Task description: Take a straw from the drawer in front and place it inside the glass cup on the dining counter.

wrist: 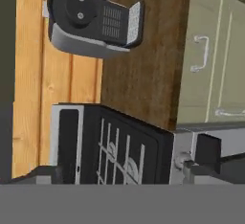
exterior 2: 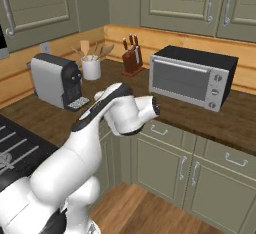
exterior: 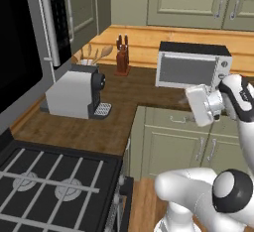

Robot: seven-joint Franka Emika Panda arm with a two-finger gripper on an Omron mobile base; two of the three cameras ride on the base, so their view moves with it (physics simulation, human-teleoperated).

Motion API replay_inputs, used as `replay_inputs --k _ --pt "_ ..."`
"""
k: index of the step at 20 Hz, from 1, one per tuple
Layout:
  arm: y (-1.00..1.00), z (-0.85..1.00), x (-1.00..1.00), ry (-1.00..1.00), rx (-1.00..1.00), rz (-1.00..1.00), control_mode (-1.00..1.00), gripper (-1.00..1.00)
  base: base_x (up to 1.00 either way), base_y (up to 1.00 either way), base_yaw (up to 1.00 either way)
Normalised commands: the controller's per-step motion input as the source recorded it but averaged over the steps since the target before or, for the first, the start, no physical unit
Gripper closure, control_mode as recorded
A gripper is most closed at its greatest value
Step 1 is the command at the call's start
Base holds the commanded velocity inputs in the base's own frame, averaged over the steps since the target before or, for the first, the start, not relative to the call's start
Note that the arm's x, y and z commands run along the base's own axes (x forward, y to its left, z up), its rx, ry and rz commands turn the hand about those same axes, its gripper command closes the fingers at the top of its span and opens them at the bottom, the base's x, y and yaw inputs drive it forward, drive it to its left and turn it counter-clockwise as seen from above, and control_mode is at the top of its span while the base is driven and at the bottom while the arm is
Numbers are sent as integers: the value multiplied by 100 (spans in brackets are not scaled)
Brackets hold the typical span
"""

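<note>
gaping wide, pincer (wrist: 122, 168) holds nothing.

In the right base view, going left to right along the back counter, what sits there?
Grey coffee machine → white utensil holder with wooden spoons → brown knife block → silver toaster oven with black top.

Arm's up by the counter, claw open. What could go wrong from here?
1. Several drawers look alike and all are shut; it may pull the wrong one.
2. The claw hangs near the counter edge and toaster oven; a wide swing could clip them.
</note>
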Motion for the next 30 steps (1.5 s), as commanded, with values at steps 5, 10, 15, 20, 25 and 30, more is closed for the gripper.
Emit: replay_inputs --k 5,10,15,20,25,30 --pt "-3 -100 44 0 41 4 -100 -100 0 0 0" --pt "12 -100 61 -8 13 12 -100 -100 0 0 0" --pt "31 -93 61 -16 0 11 -100 -100 0 0 0" --pt "41 -74 47 -16 0 5 -100 -100 0 0 0" --pt "33 -64 57 -3 0 3 -100 -100 0 0 0" --pt "13 -43 56 0 5 1 -100 -100 0 0 0"
